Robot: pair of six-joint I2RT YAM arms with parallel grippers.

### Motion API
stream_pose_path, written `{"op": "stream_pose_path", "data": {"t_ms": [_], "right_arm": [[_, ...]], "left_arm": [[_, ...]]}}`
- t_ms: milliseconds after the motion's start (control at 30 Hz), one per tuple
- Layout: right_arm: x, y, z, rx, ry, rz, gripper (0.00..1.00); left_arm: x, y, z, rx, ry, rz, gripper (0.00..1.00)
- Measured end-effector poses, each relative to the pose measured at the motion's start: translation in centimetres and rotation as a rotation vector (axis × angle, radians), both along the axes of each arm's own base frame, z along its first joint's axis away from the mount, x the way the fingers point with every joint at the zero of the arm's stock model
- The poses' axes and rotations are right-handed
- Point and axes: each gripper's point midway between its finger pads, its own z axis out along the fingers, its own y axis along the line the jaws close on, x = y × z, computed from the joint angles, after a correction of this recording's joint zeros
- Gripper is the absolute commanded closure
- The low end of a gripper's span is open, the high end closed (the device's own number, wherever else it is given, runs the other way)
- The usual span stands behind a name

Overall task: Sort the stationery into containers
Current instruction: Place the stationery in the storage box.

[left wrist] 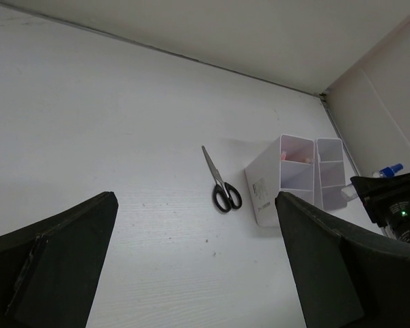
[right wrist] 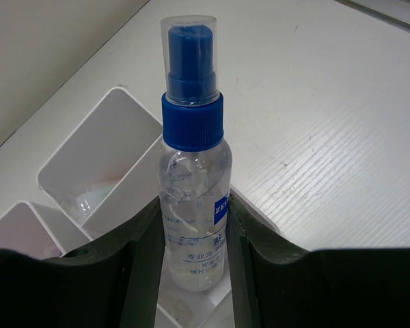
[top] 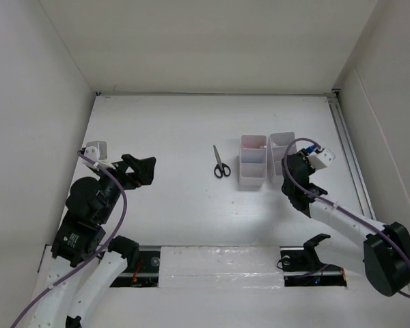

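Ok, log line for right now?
right jaws: shut on bottle | bottle: over right box, not released | left jaws: open, empty | scissors: on table, beside left box

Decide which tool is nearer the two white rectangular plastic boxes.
Right. The right tool, gripping a clear blue-capped bottle, hovers at the boxes' right side; the open left tool is far left, past the black-handled scissors.

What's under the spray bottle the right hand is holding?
A compartment of the white divided box. The spray bottle and the right hand cover most of it, so its contents can't be seen.
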Motion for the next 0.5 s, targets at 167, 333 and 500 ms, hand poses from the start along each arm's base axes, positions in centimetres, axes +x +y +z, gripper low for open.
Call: {"op": "stream_pose_path", "data": {"t_ms": [167, 333, 500], "right_arm": [[0.36, 0.20, -0.35, 0.012, 0.006, -0.009, 1.00], [0.45, 0.26, -0.46, 0.028, 0.001, -0.016, 1.00], [0.44, 0.16, -0.42, 0.037, -0.008, -0.029, 1.00]], "left_arm": [[0.00, -0.01, 0.00, 0.000, 0.000, 0.000, 0.00], [-0.01, 0.00, 0.01, 0.000, 0.000, 0.000, 0.00], [-0.16, 0.06, 0.18, -0.003, -0.008, 0.000, 0.00]]}}
